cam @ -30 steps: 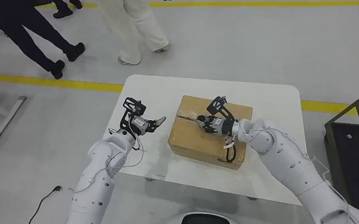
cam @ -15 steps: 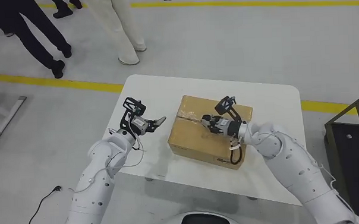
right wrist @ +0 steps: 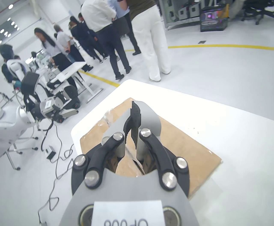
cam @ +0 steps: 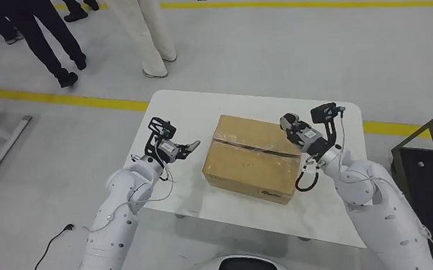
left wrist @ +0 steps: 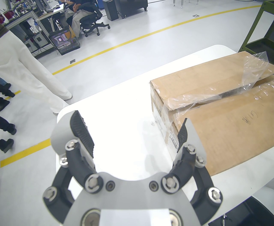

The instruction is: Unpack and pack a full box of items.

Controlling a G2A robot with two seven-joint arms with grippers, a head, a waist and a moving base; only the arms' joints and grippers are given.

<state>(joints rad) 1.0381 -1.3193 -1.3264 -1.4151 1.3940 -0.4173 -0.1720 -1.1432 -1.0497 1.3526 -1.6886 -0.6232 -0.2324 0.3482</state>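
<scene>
A brown cardboard box (cam: 252,159) lies in the middle of the white table (cam: 194,111). Clear tape (left wrist: 254,68) along its top seam is loose and crumpled, and one flap of it stands up off the lid. My right gripper (cam: 291,125) hangs above the box's right end with its fingers (right wrist: 137,119) pressed together. I cannot make out any tape between them. My left gripper (cam: 180,148) hovers over bare table just left of the box (left wrist: 214,111), open and holding nothing.
A green metal rack (cam: 418,156) stands off the table's right side. People stand on the floor beyond the far edge. Bare tabletop lies left of the box and along the near edge.
My right gripper has moved from the middle of the box's seam to its right end and risen. The left arm has kept still.
</scene>
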